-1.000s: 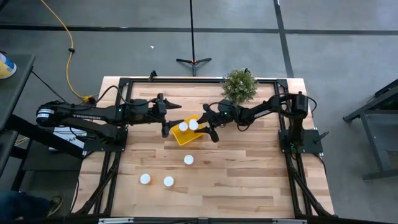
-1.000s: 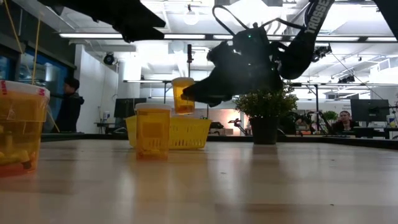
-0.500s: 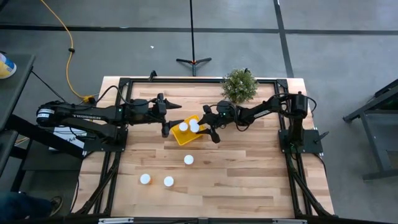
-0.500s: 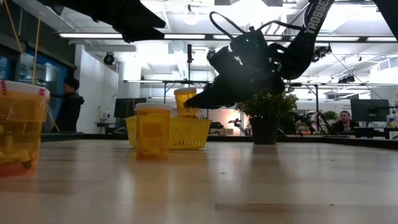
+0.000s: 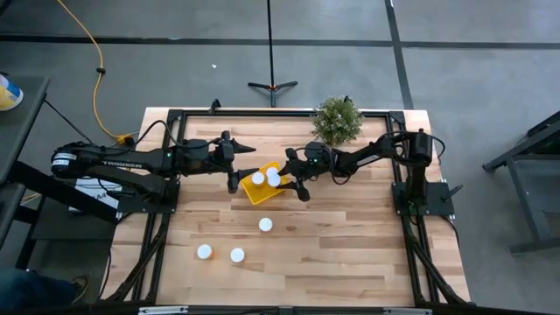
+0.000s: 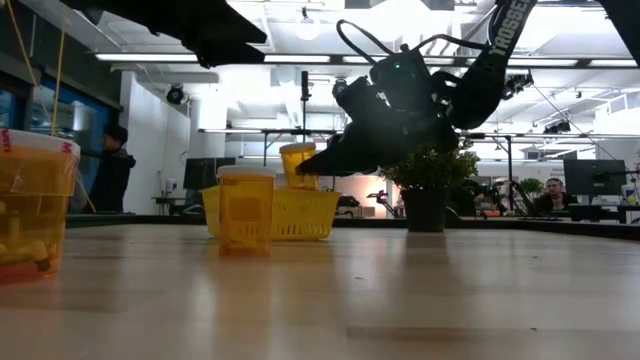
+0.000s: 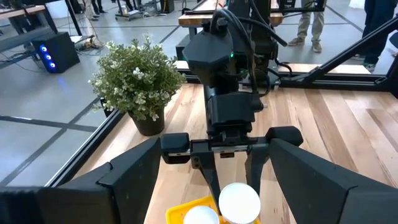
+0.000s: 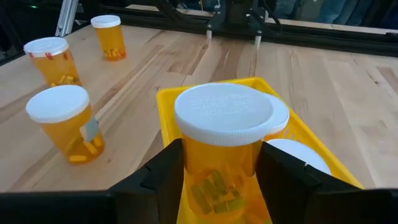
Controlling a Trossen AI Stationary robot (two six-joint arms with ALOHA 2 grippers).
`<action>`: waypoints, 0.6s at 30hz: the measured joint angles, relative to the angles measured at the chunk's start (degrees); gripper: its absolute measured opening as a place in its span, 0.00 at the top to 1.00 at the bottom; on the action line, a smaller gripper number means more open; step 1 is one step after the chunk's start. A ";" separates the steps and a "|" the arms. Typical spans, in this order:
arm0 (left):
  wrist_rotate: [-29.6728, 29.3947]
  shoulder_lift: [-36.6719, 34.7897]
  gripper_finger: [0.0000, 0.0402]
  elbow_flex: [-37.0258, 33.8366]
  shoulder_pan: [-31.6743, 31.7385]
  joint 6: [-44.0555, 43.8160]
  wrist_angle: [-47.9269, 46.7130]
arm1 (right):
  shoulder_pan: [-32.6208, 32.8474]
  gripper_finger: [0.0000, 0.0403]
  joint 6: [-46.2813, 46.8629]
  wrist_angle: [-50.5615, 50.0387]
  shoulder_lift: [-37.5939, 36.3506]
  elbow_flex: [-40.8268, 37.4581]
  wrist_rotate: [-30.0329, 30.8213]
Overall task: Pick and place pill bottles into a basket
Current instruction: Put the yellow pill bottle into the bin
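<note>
The yellow basket (image 5: 262,194) sits mid-table, a little toward the far side. My right gripper (image 5: 282,178) is over it, shut on a pill bottle (image 8: 222,146) with a white cap (image 5: 273,177). At least one more capped bottle (image 5: 258,178) stands in the basket (image 8: 163,99). Three bottles stand on their bases on the table: one (image 5: 265,225) near the middle and two (image 5: 204,252) (image 5: 237,255) nearer the front. My left gripper (image 5: 243,168) is open and empty just left of the basket. My right gripper pinches the bottle's orange body (image 8: 189,163) just under the cap, one finger on each side. The fingers (image 8: 160,177) come from the table's right, slanting down. The bottle stays upright (image 6: 298,165), its lower end behind the basket's rim (image 6: 270,195).
A green potted plant (image 5: 337,121) stands at the far edge, right behind my right arm. Black frame rails run along the table's sides (image 5: 166,175). The near half of the wooden table holds only the three loose bottles. People show in the room beyond (image 6: 112,165).
My right gripper has gone down toward the basket with the bottle, still shut on it. The bottle stays upright and its lower end has sunk from just above the basket's rim to just below it.
</note>
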 joint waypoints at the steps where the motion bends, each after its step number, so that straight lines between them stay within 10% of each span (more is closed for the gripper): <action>1: 0.00 0.00 0.16 0.00 0.00 0.00 0.02 | -0.02 0.57 0.00 -0.01 0.10 0.00 0.01; 18: 0.13 0.00 0.16 0.00 0.00 0.00 0.04 | -0.04 0.43 0.63 -0.95 0.77 0.00 1.40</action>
